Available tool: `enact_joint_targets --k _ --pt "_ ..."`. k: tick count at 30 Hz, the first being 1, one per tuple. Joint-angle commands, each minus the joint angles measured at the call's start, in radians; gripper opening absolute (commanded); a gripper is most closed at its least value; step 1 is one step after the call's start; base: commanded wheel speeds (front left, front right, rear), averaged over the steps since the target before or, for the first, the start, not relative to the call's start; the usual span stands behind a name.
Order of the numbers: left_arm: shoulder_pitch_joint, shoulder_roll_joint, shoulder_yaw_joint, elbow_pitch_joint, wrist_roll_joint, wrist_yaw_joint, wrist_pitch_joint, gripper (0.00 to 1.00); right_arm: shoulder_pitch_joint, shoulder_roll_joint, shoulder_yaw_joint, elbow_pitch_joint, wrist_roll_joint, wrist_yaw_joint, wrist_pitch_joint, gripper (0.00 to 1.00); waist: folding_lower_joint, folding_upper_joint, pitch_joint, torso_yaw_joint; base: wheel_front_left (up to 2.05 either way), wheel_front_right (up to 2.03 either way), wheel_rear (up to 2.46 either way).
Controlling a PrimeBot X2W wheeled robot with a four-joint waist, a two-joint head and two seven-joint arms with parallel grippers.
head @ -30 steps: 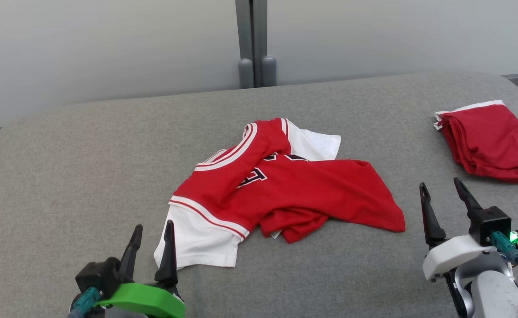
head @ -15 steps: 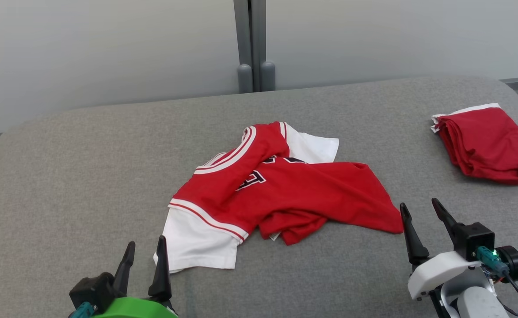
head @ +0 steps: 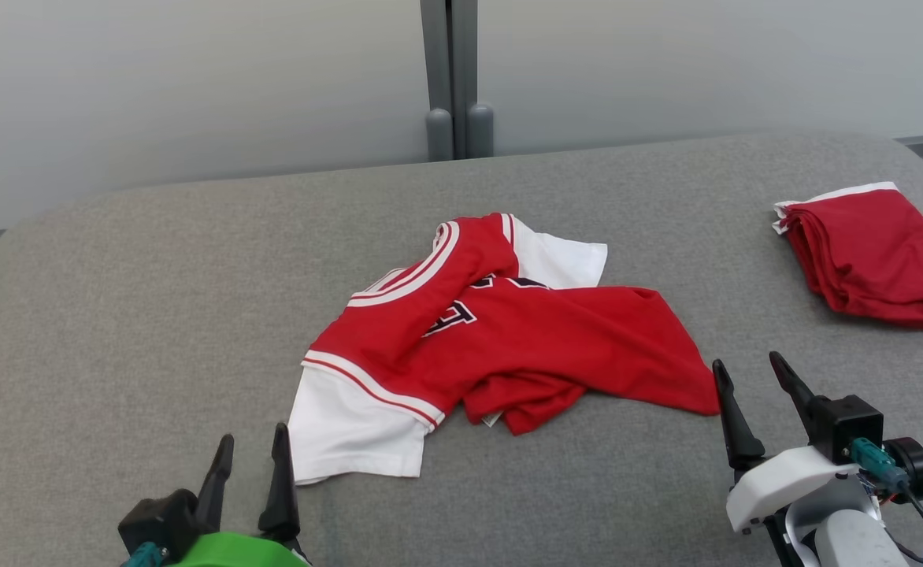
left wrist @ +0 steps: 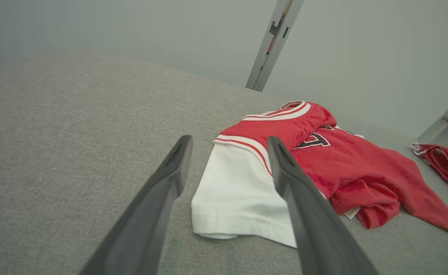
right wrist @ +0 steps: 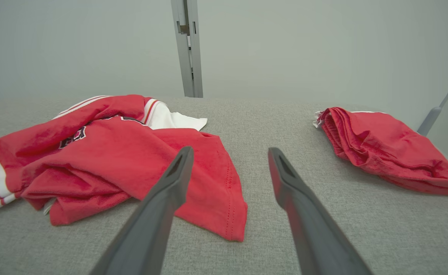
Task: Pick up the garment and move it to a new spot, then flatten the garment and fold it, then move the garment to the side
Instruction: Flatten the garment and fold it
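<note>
Head view: red jersey (head: 509, 339) crumpled, white sleeves, striped trim.

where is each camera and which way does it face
Head view: on the head, facing down at the jersey on the grey surface; left end effector and right end effector show.
Left wrist view: left wrist, along its fingers toward the jersey's white sleeve.
Right wrist view: right wrist, along its fingers, between jersey and folded red garment.
All three share the jersey.
</note>
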Motion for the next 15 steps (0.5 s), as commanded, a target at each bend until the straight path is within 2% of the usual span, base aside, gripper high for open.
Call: enact_joint_targets --k 1,15 --pt "0.015 0.004 -0.006 0.018 -0.003 0.002 -0.003 1.00 -0.007 -0.003 -0.002 0.002 0.009 -0.002 -0.002 1.00 0.0000 -0.0001 0.003 -0.001 0.00 0.00 0.00" --pt "-0.135 0.051 -0.031 0.271 -0.081 -0.009 0.133 1.00 -0.034 -0.003 -0.009 0.013 0.006 -0.002 -0.002 1.00 0.0000 -0.0001 0.078 -0.046 0.00 0.00 0.00"
